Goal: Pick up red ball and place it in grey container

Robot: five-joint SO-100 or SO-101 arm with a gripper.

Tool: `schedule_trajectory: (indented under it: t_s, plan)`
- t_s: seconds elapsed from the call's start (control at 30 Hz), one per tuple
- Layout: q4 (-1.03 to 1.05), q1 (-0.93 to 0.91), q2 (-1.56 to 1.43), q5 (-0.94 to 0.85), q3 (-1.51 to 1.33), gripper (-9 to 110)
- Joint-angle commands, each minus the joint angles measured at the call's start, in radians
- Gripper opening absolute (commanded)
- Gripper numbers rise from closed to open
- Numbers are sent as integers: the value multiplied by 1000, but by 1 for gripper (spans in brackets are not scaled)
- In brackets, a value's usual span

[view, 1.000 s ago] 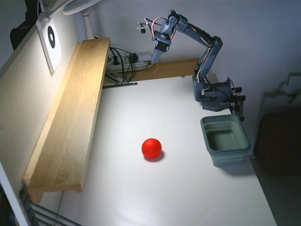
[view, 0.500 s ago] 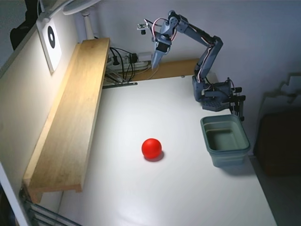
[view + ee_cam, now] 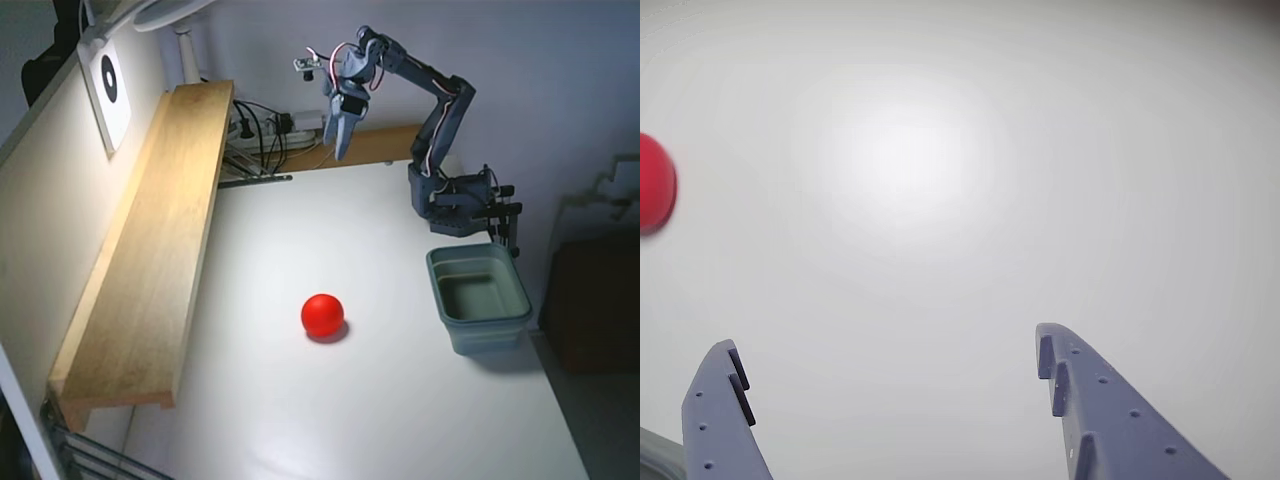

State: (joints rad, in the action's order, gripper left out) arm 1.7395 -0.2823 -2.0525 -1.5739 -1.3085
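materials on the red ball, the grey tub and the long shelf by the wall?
Small smooth red ball: matte, no sharp highlight, so likely foam or soft rubber; cannot tell which. Grey-green rectangular tub: moulded plastic by its look, with thick rim, rounded corners and a dull sheen. Long pale shelf: wood, with visible grain and light unpainted finish.

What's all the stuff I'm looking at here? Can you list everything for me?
Red ball: one, bright red, middle of the table, apart from everything else.
Grey container: one, grey-green, right edge of the table in the fixed view, empty.
Table: one, white.
Wooden shelf: one, light wood, along the left wall.
Cables: several, dark, at the back by the shelf's far end.
Target card: one, white with a black ring, on the left wall.
Robot arm: one, blue-grey, based behind the container.
Gripper: one, blue-grey, open, raised over the table's far end.
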Motion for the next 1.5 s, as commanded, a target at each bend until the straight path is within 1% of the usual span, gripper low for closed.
schedule_trajectory:
  t_s: [0.0, 0.27, 0.4, 0.7, 0.87, 1.17, 1.47]
  plan:
    - [6, 95, -29, 3, -14, 38]
    - [6, 326, -29, 3, -14, 38]
    - [6, 413, -29, 3, -14, 38]
    - [6, 417, -26, 3, -13, 38]
    - [6, 417, 46, 3, 14, 38]
    - [-72, 417, 267, 3, 143, 38]
    - [-98, 417, 554, 3, 405, 38]
